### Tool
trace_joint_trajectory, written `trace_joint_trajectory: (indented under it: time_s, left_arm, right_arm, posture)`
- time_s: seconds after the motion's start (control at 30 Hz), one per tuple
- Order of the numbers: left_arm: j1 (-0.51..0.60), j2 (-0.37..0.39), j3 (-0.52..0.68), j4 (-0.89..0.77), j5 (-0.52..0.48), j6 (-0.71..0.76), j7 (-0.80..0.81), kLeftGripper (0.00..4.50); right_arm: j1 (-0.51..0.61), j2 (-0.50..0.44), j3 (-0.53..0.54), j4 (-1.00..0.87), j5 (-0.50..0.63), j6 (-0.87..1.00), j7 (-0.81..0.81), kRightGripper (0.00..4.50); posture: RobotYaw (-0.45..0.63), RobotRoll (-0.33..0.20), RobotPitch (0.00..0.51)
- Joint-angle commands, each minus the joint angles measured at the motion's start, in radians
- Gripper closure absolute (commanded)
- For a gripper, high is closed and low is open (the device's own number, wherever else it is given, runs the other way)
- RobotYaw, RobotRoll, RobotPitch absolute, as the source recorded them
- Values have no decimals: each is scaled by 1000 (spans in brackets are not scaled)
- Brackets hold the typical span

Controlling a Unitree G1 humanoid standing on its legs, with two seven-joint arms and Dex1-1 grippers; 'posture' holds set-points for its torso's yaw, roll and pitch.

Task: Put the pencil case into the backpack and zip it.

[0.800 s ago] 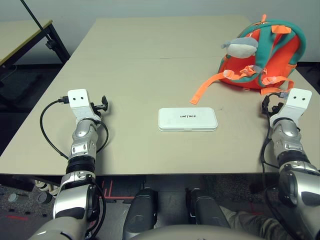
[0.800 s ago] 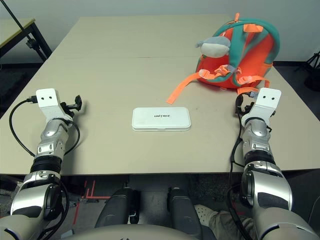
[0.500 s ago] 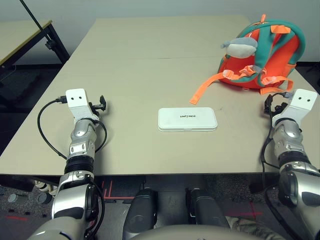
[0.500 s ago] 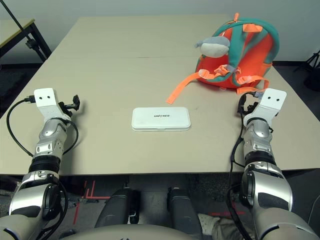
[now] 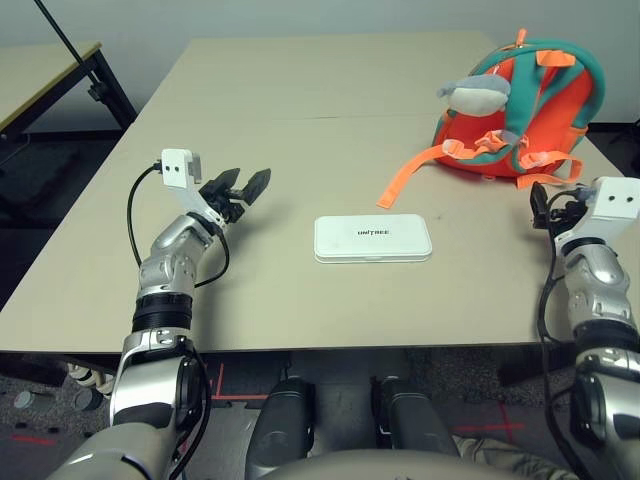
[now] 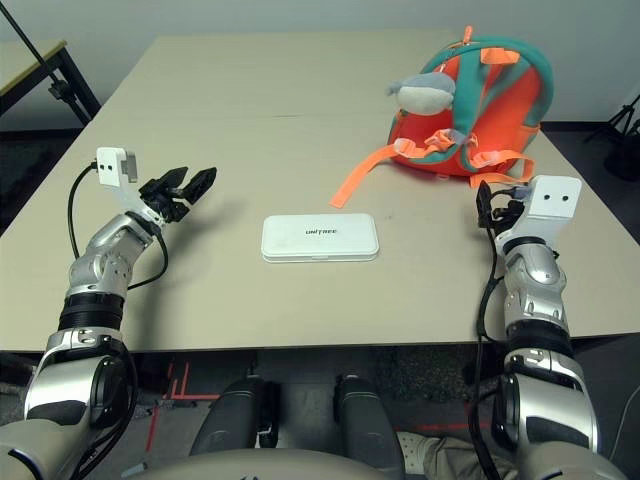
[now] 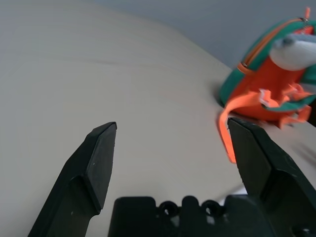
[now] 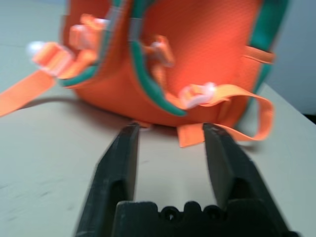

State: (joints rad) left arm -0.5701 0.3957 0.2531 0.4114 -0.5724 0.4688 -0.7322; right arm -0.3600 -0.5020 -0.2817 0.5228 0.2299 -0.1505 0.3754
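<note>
The left end effector (image 5: 243, 186) hovers above the table (image 5: 300, 110) with its two black fingers spread wide and nothing between them, pointing toward the centre. The right end effector (image 8: 170, 148) has its fingers partly apart, also gripping nothing, and points at the base of the backpack (image 5: 530, 100) just ahead of it. The white pencil case (image 5: 373, 238) lies flat near the middle of the table between the two arms, apart from both. The backpack, orange with teal trim, sits at the far right, a grey plush shark toy (image 5: 478, 95) on it and an orange strap (image 5: 410, 175) trailing toward the case.
</note>
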Motion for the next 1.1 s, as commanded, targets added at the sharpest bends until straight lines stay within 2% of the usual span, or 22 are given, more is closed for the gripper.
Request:
trace_joint_trajectory:
  time_s: [0.03,0.13,0.23,0.37,0.47,0.6,0.83,1.1]
  left_arm:
    - [13,45,-58,-42,-19,144,-82,0]
    - [7,80,-90,-52,-54,257,-174,0]
    - [10,116,-139,-68,-70,352,-273,0]
    - [-5,137,-169,-56,-71,430,-322,0]
    - [-54,158,-182,25,-56,495,-341,0]
    - [-97,186,-234,112,-2,506,-375,0]
    - [-194,147,-206,279,-14,561,-397,0]
    - [-267,121,-294,420,66,578,-466,0]
  right_arm:
    - [33,-22,57,-157,3,108,76,3389]
    - [51,-48,112,-239,-15,174,148,4493]
    - [59,-74,157,-303,-21,230,212,4493]
    - [57,-89,186,-345,-33,270,246,4493]
    - [46,-96,218,-357,-57,274,277,4493]
    - [33,-81,232,-370,-63,276,286,4493]
    - [34,-88,269,-365,-83,279,326,4493]
    - [25,-104,312,-383,-119,299,374,4493]
  posture:
    - [59,0,74]
    - [65,0,74]
    - [62,0,78]
    - [63,0,76]
    - [59,0,71]
    - [58,0,71]
    - [59,0,73]
    - [41,0,82]
